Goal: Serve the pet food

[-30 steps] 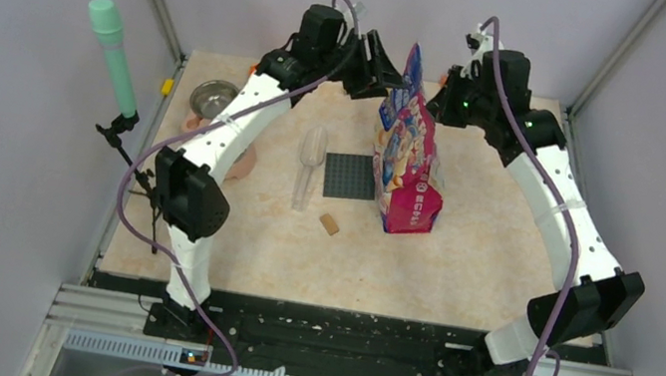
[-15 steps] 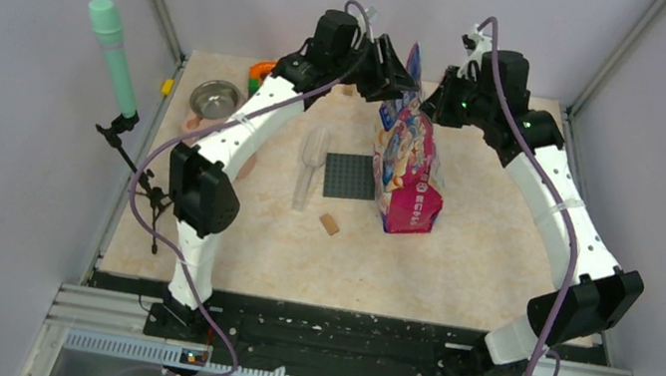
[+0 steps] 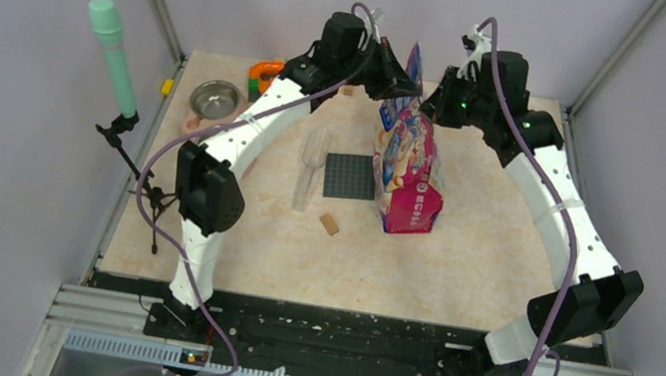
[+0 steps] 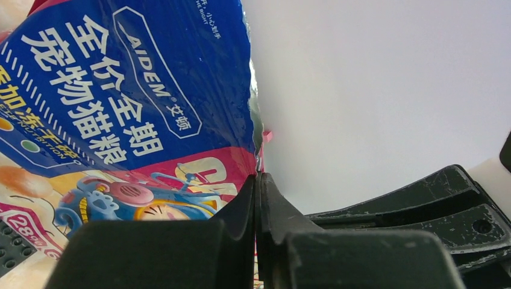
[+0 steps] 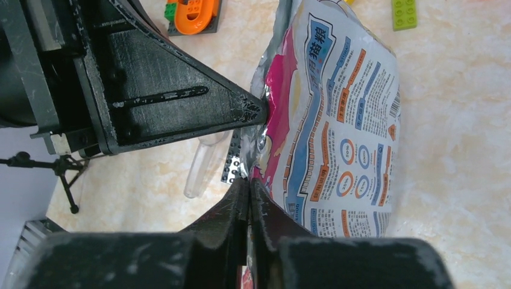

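The pet food is hidden inside its glossy pink-and-blue bag (image 3: 408, 165), which stands upright at the back middle of the table. My left gripper (image 3: 406, 85) is at the bag's top from the left, and in the left wrist view the gripper (image 4: 258, 176) is shut on the bag's (image 4: 120, 90) thin top edge. From the right, my right gripper (image 3: 432, 99) reaches the same top. The right wrist view shows the gripper (image 5: 249, 180) pinched shut on the bag's (image 5: 343, 120) foil edge, with the left gripper's fingertip (image 5: 253, 112) just above it.
A clear plastic scoop (image 3: 311, 159) and a dark grey studded plate (image 3: 351, 176) lie left of the bag. A small tan block (image 3: 330, 223) sits nearer. A metal bowl (image 3: 215, 100) and an orange-green toy (image 3: 264, 74) are at the back left. A green microphone (image 3: 113, 52) stands on the table by its left edge.
My left arm has swung right to the bag's top and its jaws have closed on the edge. The right arm has held its place on the bag.
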### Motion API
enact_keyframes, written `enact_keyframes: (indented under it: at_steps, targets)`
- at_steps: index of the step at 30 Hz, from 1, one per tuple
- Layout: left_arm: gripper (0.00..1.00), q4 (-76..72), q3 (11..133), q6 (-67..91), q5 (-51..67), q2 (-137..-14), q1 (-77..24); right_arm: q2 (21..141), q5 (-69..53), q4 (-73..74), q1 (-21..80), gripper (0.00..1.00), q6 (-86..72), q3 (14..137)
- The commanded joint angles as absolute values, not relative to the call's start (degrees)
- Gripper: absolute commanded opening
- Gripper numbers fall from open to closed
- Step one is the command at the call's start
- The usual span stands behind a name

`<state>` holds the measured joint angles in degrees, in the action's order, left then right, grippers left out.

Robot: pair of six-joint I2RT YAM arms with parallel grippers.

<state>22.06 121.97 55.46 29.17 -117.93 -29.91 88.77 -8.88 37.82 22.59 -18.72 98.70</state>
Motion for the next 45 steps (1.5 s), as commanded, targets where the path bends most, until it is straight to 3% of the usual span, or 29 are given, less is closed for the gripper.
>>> enact_keyframes:
  at_steps: [1, 4, 9, 23, 30, 37, 42, 45]
  targets:
    - [0.00, 20.48, 123.35, 55.39, 28.73, -118.30, -30.23, 87.58, -5.83, 40.41, 22.24, 0.14, -19.14, 98.83]
    - [0.00, 20.61, 122.24, 54.80, 28.06, -117.34, -30.15, 87.39, -1.98, 41.43, 22.24, 0.27, -19.26, 99.41]
    - [0.00, 20.56, 120.67, 54.67, 28.51, -116.32, -30.15, 88.59, -0.47, 43.38, 22.24, 0.28, -19.92, 100.16]
    - [0.00, 20.84, 117.18, 54.10, 28.47, -114.30, -29.97, 85.42, -0.41, 37.87, 22.24, 0.50, -22.76, 99.88]
    - [0.00, 21.05, 116.41, 53.44, 28.72, -113.41, -29.78, 87.02, 2.65, 38.00, 22.24, 0.50, -23.84, 99.24]
    - [0.00, 21.40, 116.01, 52.97, 29.16, -112.61, -29.44, 89.38, 5.99, 39.66, 22.25, 0.34, -23.56, 97.79]
    - [0.00, 22.99, 116.01, 52.21, 29.05, -111.65, -28.67, 89.62, 6.08, 40.88, 22.24, 0.29, -22.01, 99.30]
    - [0.00, 23.44, 116.46, 52.29, 28.99, -110.88, -27.76, 90.03, 5.77, 42.21, 22.28, 0.31, -20.61, 101.18]
